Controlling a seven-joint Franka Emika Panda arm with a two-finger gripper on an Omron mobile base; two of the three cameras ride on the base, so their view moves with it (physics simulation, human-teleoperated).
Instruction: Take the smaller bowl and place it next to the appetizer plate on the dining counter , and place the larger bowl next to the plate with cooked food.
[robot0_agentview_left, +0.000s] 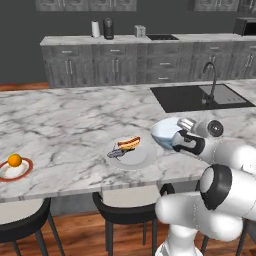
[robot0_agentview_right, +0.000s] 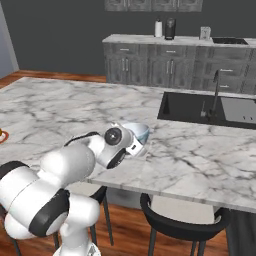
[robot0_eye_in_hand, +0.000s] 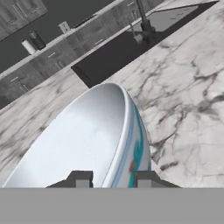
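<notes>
Marble table (robot0_agentview_left: 65, 125) carries the plate with cooked food (robot0_agentview_left: 131, 153) near its front edge, the red-rimmed appetizer plate (robot0_agentview_left: 15, 169) well apart at far left; the larger bowl (robot0_agentview_left: 167, 133), teal-patterned, hangs tilted just right of the food plate, its rim clenched in the claw (robot0_eye_in_hand: 109, 178). To do this step well, I judge: level the bowl, lower it onto bare marble just beside the plate without nudging it, then release. Bowl's underside and its clearance above the table are hidden by the arm; the smaller bowl cannot be located.
</notes>
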